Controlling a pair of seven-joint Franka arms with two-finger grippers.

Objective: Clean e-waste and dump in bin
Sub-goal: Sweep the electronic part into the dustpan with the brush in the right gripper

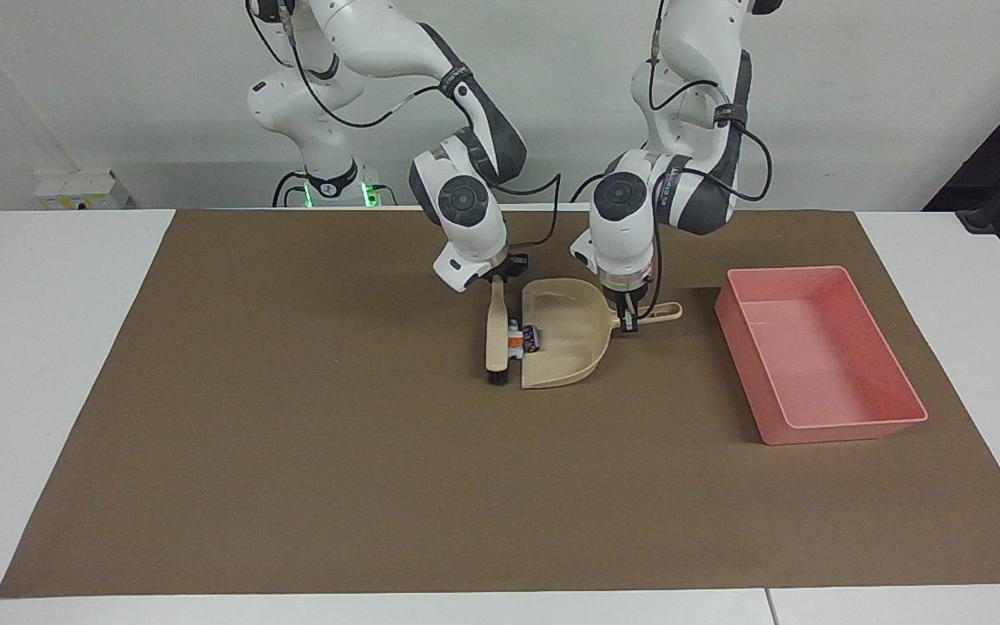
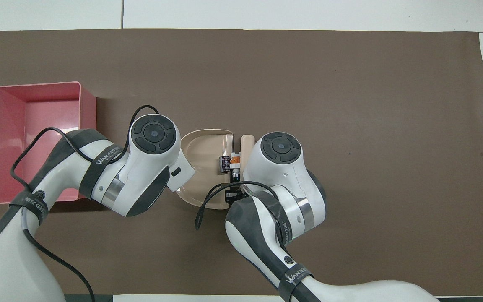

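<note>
E-waste [image 1: 523, 338], one white-and-orange bit and one dark bit, lies at the dustpan [image 1: 562, 334] mouth, pressed there by the brush [image 1: 496, 337], well apart from the bin [image 1: 817, 351]. The sweep is best finished low and level, with the pan held flat on the tabletop. The brush handle is clamped in the right end effector [image 1: 497, 276], angled down; the pan handle is clamped in the left end effector [image 1: 629, 323], pointing straight down.

"WANJEEDA" on both arms' straps [image 2: 104, 158].
</note>
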